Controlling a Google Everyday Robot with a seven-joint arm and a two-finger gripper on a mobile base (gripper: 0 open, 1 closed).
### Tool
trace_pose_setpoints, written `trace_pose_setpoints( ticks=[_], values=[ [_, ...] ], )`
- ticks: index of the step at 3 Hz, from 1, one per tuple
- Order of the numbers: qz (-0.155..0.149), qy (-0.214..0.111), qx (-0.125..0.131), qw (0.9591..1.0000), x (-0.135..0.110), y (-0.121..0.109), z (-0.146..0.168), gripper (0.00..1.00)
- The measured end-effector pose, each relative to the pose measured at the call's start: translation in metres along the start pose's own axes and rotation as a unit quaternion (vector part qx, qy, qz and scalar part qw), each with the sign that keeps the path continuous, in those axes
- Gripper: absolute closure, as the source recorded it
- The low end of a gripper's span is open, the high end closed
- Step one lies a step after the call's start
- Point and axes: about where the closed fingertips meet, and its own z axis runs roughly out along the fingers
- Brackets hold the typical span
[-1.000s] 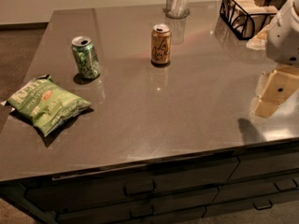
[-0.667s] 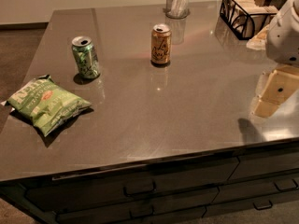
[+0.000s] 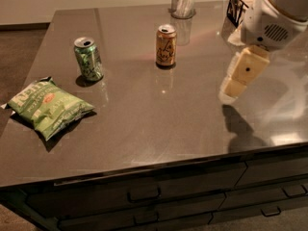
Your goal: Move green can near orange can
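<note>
You're at the reach step: the green can (image 3: pixel 88 59) stands left of the orange can (image 3: pixel 166 45), well apart. The gripper (image 3: pixel 233 85) hangs right of the orange can, seemingly empty; it is fully open. Next, cross over and grasp.

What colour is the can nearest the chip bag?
Green-and-white can, camera view; gripper hovers at right.

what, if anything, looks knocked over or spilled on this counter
Nothing stands out. The green can and orange can both stand upright and apart, no liquid shows on the counter, and the chip bag lies flat near the left edge. The gripper hangs over the right side, clear of both cans.
</note>
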Motion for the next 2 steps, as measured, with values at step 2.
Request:
trace_pose_setpoints(
  ticks=[2],
  values=[
    [0.016,-0.108,-0.002,0.9940,-0.105,-0.024,0.035,0.00]
  ],
)
